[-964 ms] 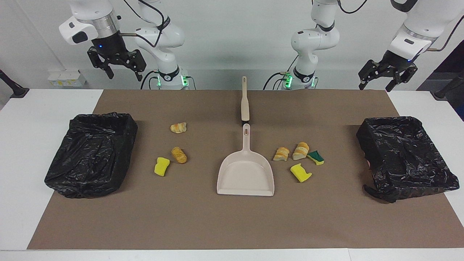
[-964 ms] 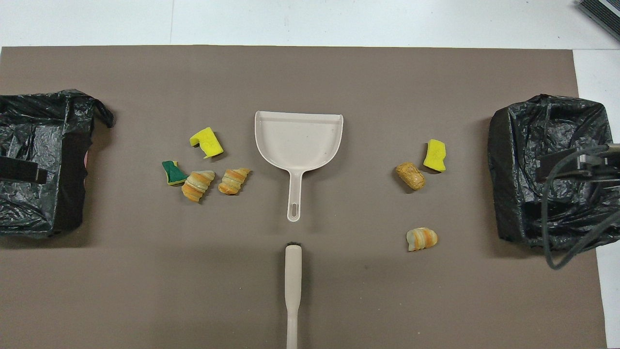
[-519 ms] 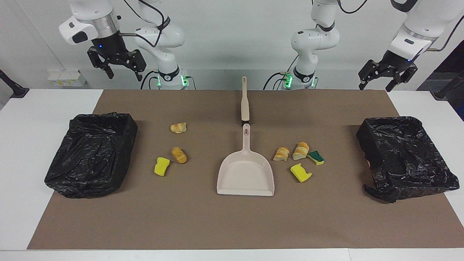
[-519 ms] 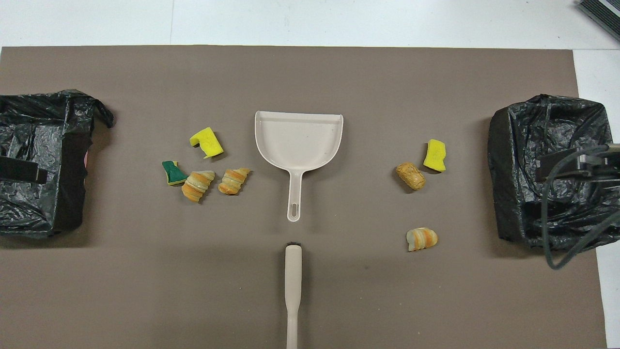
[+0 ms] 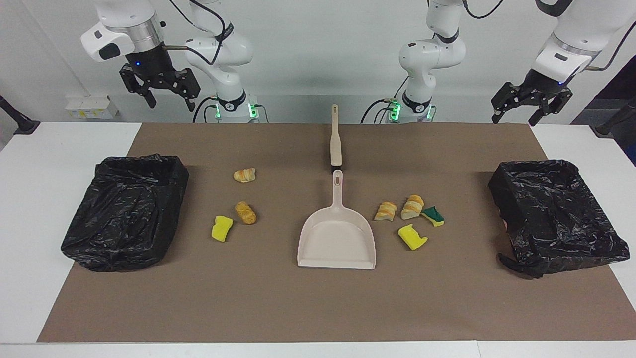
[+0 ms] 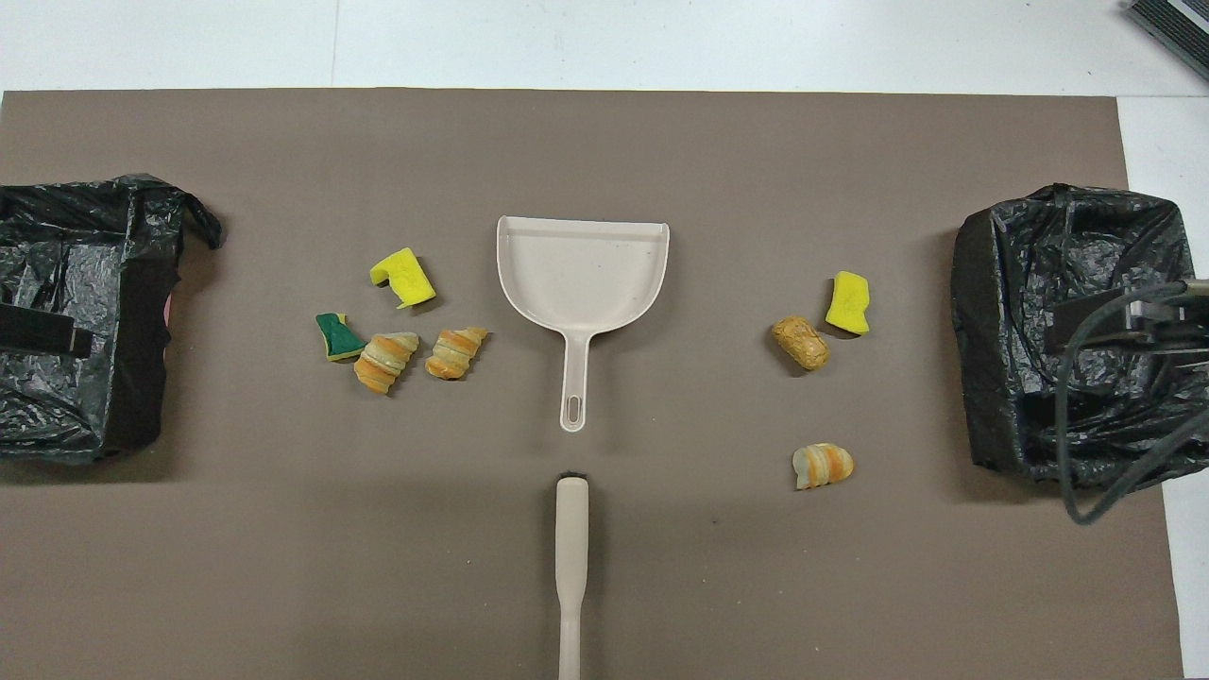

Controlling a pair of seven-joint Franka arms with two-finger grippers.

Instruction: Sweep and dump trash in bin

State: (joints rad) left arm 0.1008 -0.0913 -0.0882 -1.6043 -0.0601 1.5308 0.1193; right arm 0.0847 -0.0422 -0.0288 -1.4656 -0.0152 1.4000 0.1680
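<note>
White table [image 5: 30,209] carries a brown mat [image 5: 318,308] (paper-like).

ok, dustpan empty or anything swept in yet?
Empty. The dustpan shows only its bare tray in the overhead view, and all seven bits of trash lie on the mat beside it.

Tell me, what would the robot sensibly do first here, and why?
Probably lower the open left gripper to the dustpan handle. Both grippers hang empty above the table, the right gripper too, the brush lies untouched, and the trash is still scattered.
</note>
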